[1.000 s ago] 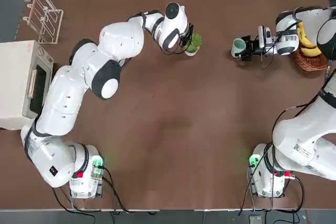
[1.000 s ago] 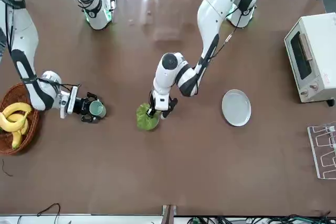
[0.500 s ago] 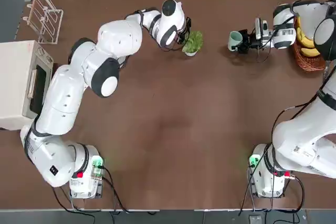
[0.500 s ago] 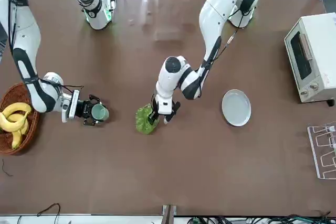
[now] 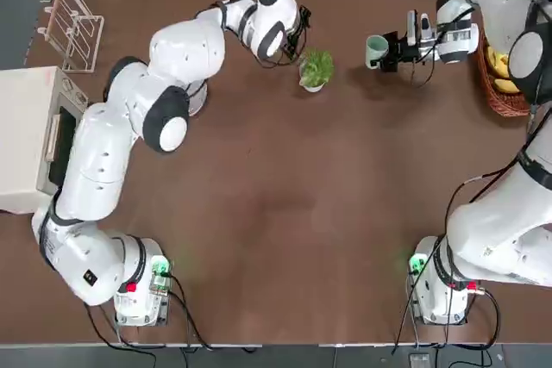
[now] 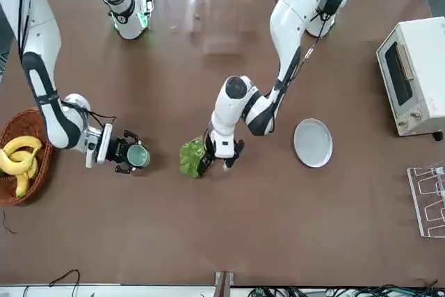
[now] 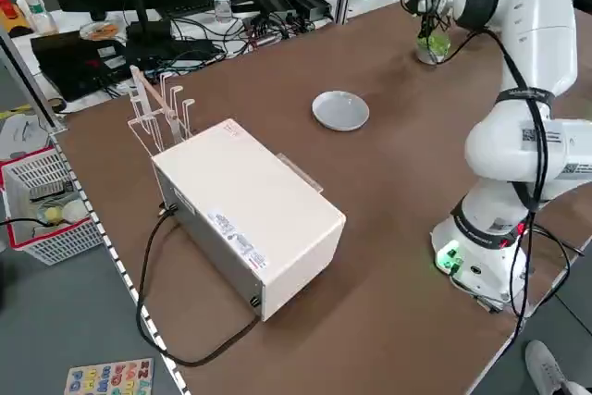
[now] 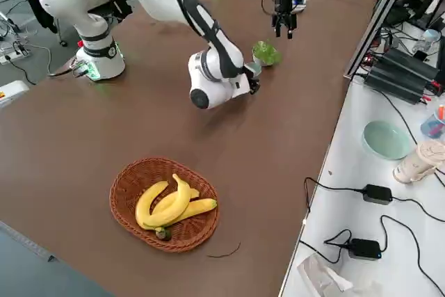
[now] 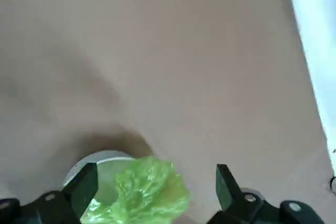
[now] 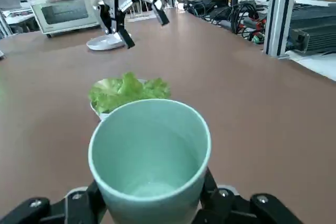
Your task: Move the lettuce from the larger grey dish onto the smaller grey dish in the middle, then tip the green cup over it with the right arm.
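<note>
At the middle of the far side of the table, the lettuce (image 5: 317,65) sat in the smaller grey dish (image 5: 311,88), overhanging its rim. The larger grey dish (image 6: 313,143) lay bare, well apart. The left gripper (image 9: 157,176), its fingers spread and holding nothing, hung just beside the leaves. The right gripper (image 6: 128,153) was clamped around the green cup (image 10: 149,140), to the robot's right of the smaller dish. The step in hand, as judged, was to clear the left arm and bring the cup in. Correct practice required the left fingers to be backed off without snagging a leaf (a light bowl could have dragged along). The cup's mouth then needed centring above the lettuce before a slow wrist roll, with the grip kept firm and the rim clear of the leaves
</note>
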Available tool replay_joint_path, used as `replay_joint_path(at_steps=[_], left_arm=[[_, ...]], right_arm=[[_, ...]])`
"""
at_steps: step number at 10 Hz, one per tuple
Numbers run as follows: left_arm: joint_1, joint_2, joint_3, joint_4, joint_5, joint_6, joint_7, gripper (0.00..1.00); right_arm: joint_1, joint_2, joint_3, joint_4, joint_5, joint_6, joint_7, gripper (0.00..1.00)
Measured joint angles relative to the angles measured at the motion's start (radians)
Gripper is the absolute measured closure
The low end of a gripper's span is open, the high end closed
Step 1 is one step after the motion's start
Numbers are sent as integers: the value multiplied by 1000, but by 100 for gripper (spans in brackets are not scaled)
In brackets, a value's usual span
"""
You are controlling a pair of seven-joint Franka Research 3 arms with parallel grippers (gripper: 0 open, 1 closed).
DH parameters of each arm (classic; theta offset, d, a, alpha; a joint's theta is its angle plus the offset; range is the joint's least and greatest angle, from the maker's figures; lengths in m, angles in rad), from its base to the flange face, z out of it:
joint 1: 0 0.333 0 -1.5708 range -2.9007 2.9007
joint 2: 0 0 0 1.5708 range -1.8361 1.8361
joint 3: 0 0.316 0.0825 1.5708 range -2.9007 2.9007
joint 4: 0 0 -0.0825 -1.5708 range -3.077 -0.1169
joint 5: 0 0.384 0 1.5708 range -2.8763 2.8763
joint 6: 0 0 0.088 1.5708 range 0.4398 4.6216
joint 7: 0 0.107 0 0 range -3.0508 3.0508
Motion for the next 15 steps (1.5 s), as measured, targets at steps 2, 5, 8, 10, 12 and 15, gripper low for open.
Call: replay_joint_path(at_steps=[2, 5, 8, 10, 12, 15], left_arm=[[99, -86, -81, -36, 0, -98, 41, 1], [288, -316, -220, -306, 0, -120, 150, 1], [386, -560, -225, -602, 0, -123, 265, 1], [493, -678, -227, -709, 0, -220, 367, 0], [629, -735, -228, -687, -9, -420, 594, 0], [795, -755, -228, -564, -28, -675, 913, 0]], right_arm=[[58, -40, 0, 0, 4, 81, 87, 31], [144, -76, -1, -3, 5, 204, 234, 31], [205, -104, -2, -5, 5, 290, 341, 31], [238, -134, -3, -6, 5, 350, 436, 31], [283, -158, -9, -11, 5, 395, 508, 31], [356, -191, -23, -69, -47, 441, 593, 31]])
